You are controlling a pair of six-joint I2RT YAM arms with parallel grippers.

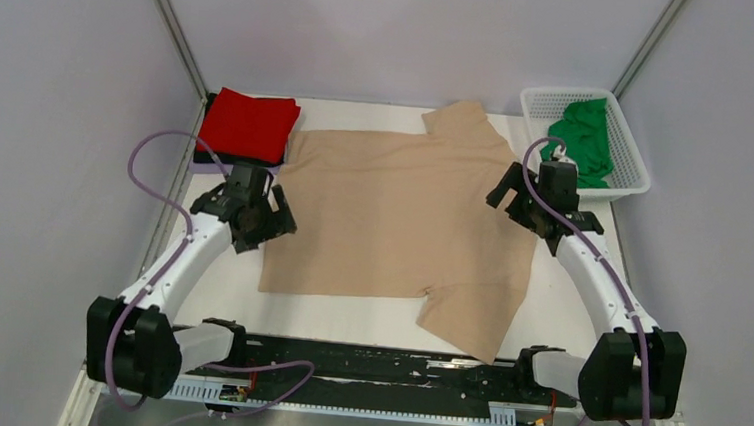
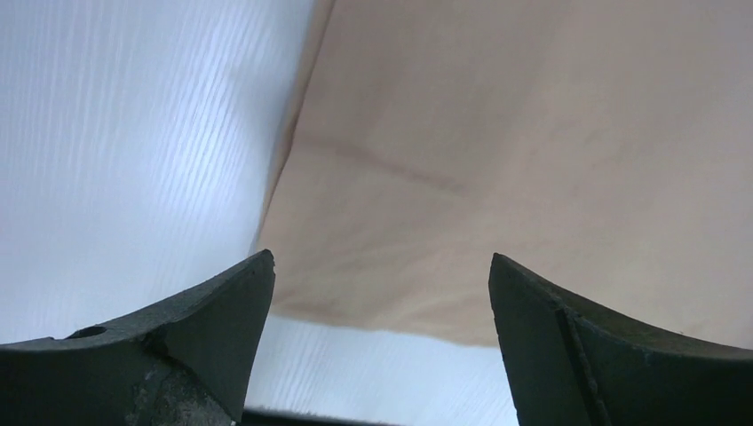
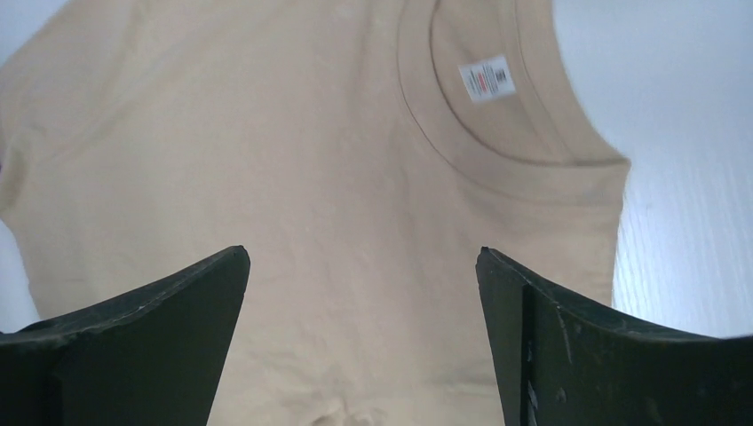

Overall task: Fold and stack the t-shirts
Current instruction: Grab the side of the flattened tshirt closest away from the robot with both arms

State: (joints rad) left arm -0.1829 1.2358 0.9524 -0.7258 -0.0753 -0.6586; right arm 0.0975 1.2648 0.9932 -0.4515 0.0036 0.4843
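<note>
Rear overview, wrists close, seemingly sharing tan t-shirt point(image 1: 393, 214)

Dark t-shirt point(image 1: 200, 158) mostly hidden under red t-shirt point(image 1: 251, 124).

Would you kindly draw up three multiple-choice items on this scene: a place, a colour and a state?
1. Where is the green t-shirt? A. in the white basket B. under the left arm C. at the table's near edge
2. What colour is the t-shirt spread flat? A. red B. tan C. black
3. How do the left tool and right tool stand? A. both shut on cloth B. one shut C. both open
Answers: 1 A, it lies inside the basket; 2 B, tan cloth covers the middle; 3 C, wide gaps, nothing held.
</note>
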